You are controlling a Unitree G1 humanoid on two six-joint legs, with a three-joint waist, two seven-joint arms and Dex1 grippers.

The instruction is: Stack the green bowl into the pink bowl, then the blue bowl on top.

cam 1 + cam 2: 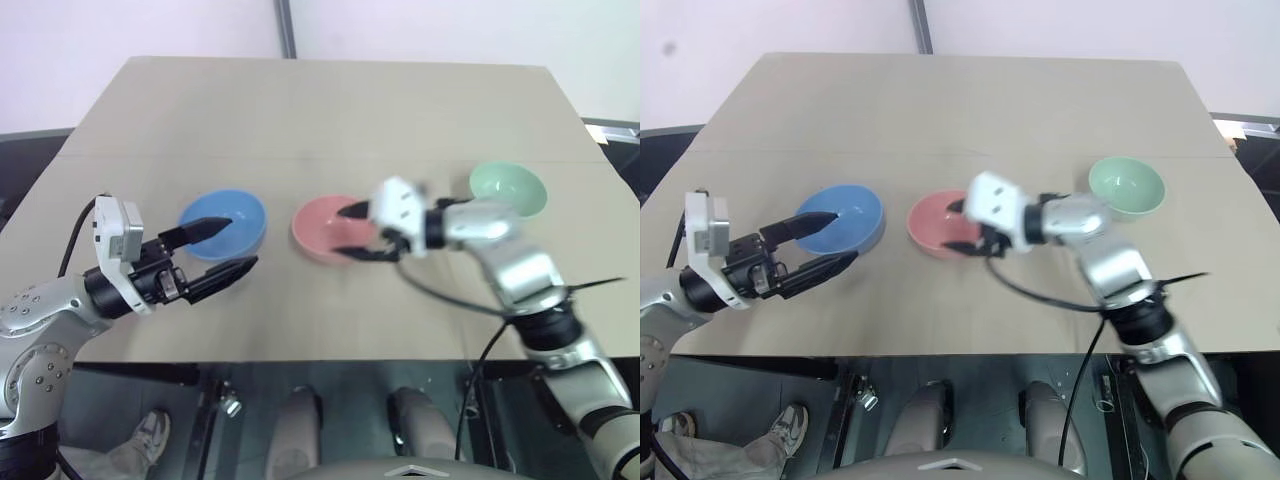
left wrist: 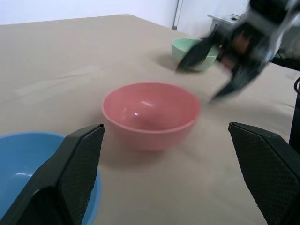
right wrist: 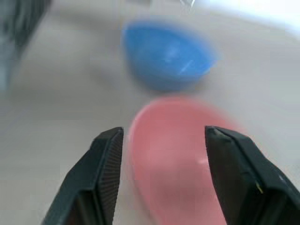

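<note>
Three bowls stand in a row on the tan table: the blue bowl on the left, the pink bowl in the middle and the green bowl on the right, all apart and empty. My left gripper is open at the blue bowl's near side, pointing toward the pink bowl. My right gripper is open and blurred over the pink bowl's right part, with nothing held. In the right wrist view its fingers frame the pink bowl, with the blue bowl beyond.
The table's front edge runs just below both arms. A black cable hangs from my right forearm over the table's near right part. A metal post rises behind the far edge.
</note>
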